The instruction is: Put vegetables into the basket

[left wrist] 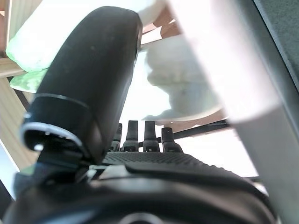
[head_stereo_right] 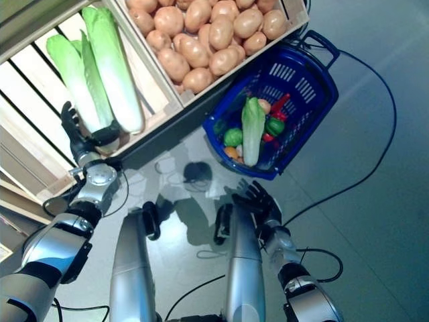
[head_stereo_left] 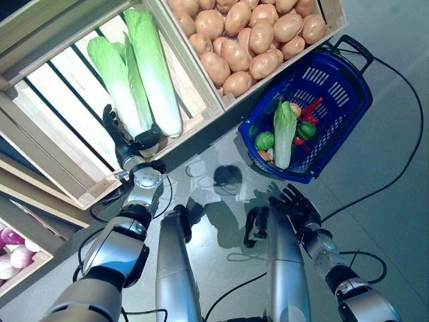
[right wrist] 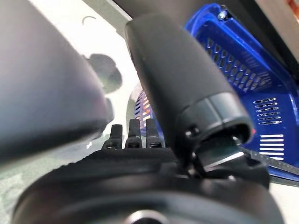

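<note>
The blue basket (head_stereo_left: 348, 67) stands on the grey floor by the stand's right end. In it lie a long pale-green cabbage (head_stereo_left: 285, 131), round green vegetables (head_stereo_left: 265, 141), a red pepper (head_stereo_left: 312, 107) and small orange and tan pieces. My left hand (head_stereo_left: 124, 144) is in the wooden crate at the stem end of a long cabbage (head_stereo_left: 157, 80). Its fingers are straight beside the stem and its thumb lies across the white base (left wrist: 182, 88). My right hand (head_stereo_left: 295, 204) is open and empty, low over the floor just short of the basket's near rim (right wrist: 243, 65).
The wooden stand's slanted crates (head_stereo_left: 194, 127) fill the upper left, and their front edge runs right beside the basket. The basket's black handle (head_stereo_left: 355, 47) sticks out at its far end. Grey floor (head_stereo_left: 395, 201) lies to the right.
</note>
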